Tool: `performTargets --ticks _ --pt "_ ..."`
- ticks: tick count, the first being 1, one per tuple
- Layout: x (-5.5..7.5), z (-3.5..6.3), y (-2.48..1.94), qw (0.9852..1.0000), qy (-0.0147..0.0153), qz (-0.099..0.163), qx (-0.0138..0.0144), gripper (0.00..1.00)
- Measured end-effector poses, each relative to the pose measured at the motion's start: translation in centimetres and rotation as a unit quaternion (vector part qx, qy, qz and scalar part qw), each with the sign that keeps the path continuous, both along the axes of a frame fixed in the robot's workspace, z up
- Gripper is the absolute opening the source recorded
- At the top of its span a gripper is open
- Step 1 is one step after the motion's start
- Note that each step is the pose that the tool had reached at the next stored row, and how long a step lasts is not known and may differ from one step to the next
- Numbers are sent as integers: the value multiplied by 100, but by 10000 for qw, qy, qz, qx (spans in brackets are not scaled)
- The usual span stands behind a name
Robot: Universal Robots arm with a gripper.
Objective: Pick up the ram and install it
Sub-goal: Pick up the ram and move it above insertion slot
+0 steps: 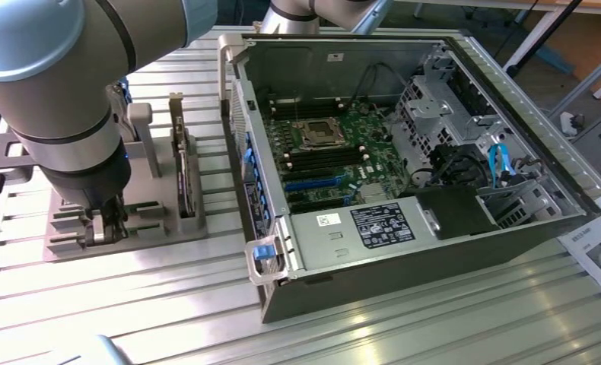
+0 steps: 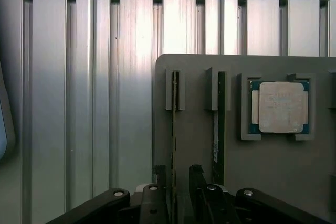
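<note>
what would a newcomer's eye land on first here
The big grey robot arm looms at the exterior view's left, its gripper down at a grey holder. Toward that view's right lies an open computer case, motherboard bared. In the wrist view the open gripper straddles one ram stick, near a silver CPU chip.

Bright glare streaks the ribbed table (image 2: 136,30); case interior (image 1: 321,76) dimmer.

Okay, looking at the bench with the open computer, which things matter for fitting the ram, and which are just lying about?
For the job:
- thin green ram stick, flanked by the open black gripper
- grey plastic holder under it
- open dark computer case with green motherboard

Lying about:
- second matching ram stick
- square silver CPU chip
- dark expansion card on edge
- printed paper sheet
</note>
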State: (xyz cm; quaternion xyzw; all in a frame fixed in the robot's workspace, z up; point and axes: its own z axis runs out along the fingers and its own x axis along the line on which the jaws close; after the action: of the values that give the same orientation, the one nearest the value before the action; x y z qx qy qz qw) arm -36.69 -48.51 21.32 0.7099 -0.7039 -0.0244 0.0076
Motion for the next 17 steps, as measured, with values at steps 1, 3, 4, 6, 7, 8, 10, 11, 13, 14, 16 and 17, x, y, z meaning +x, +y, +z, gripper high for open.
performTargets --ticks 1,3,4,6,7,8,10,11,13,14,16,17 --pt "0 0 0 10000 0 0 0 31" --pt "0 -1 1 10000 0 0 0 31" --pt "1 -4 1 10000 1 0 0 31" --pt "2 -16 0 10000 0 0 0 31" --pt "2 -16 0 10000 1 0 0 31" --pt "1 -16 0 10000 1 0 -1 31" --pt "2 -17 0 10000 0 0 0 31" --pt "2 -18 0 10000 0 0 0 31" --pt "2 -21 1 10000 0 0 0 31" --pt "2 -24 1 10000 0 0 -1 31" --pt "3 -31 0 10000 1 0 -8 31" --pt "3 -35 0 10000 0 0 -10 31"
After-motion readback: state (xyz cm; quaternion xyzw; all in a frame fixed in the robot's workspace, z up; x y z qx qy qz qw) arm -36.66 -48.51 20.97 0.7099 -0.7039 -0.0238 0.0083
